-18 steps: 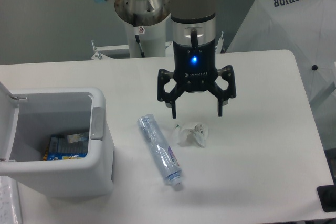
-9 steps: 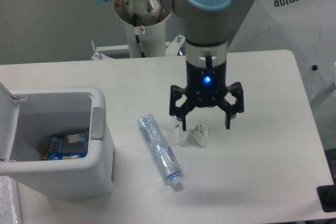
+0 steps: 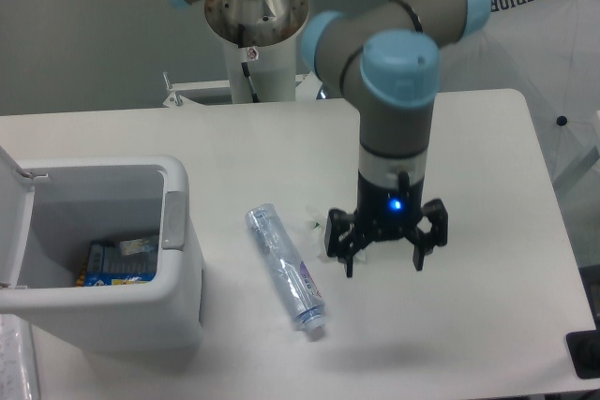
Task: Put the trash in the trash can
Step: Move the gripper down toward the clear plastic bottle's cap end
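Two pieces of trash lie on the white table (image 3: 487, 156). A flattened clear plastic bottle (image 3: 285, 268) with a bluish label lies diagonally, just right of the white trash can (image 3: 141, 311). The crumpled white paper wad (image 3: 323, 229) is mostly hidden behind the gripper (image 3: 383, 267). The gripper points down, well above the table, with its fingers spread apart and nothing between them. The trash can stands open, with some packaging (image 3: 117, 262) inside it.
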`<state>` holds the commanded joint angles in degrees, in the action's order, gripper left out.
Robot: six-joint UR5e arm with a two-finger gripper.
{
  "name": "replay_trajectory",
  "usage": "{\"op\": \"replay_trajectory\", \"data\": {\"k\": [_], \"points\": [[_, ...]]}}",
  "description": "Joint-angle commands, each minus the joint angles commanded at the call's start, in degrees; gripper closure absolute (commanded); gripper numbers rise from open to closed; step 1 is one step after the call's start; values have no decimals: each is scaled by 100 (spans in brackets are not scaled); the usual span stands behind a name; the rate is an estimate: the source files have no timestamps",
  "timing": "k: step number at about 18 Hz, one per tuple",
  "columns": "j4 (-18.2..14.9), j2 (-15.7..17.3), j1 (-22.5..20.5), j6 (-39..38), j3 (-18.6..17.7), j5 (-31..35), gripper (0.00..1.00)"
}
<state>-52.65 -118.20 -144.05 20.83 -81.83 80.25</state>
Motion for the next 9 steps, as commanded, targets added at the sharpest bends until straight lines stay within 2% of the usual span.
{"op": "replay_trajectory", "data": {"k": [3, 5, 9], "points": [[0, -440, -9, -342, 167, -280, 0], [0, -502, -9, -352, 203, -369, 0], [9, -836, 61, -465, 317, -229, 0]]}}
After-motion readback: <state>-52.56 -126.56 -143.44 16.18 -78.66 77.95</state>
